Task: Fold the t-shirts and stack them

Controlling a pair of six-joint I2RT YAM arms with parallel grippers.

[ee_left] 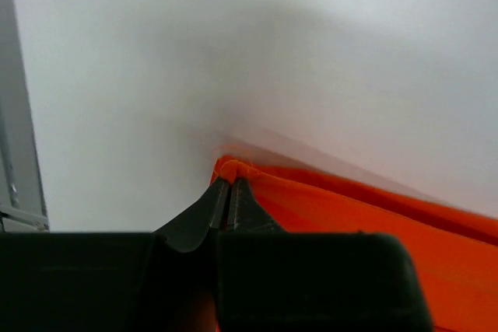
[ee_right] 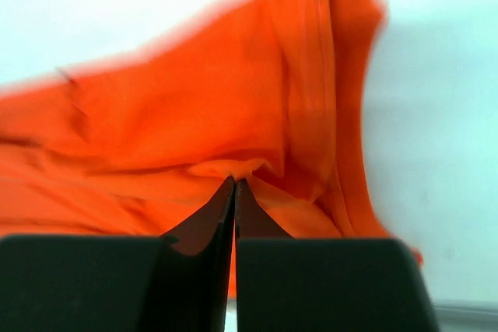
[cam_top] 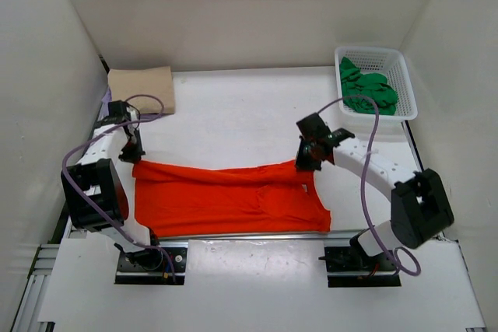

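Top external: left gripper (cam_top: 136, 153), right gripper (cam_top: 305, 165) clamped on orange shirt (cam_top: 226, 200), mid-fold; beige shirt (cam_top: 142, 87) folded upper left; green shirt (cam_top: 369, 91) pending.

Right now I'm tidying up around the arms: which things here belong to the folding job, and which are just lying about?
Job: orange-red t-shirt; folded beige t-shirt; green t-shirt.
Lying about: white mesh basket holding the green one.

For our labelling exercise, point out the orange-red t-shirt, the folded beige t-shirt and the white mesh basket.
orange-red t-shirt (cam_top: 226, 200), top view, middle of the cloth.
beige t-shirt (cam_top: 140, 87), top view, folded upper face.
white mesh basket (cam_top: 406, 83), top view, right wall.
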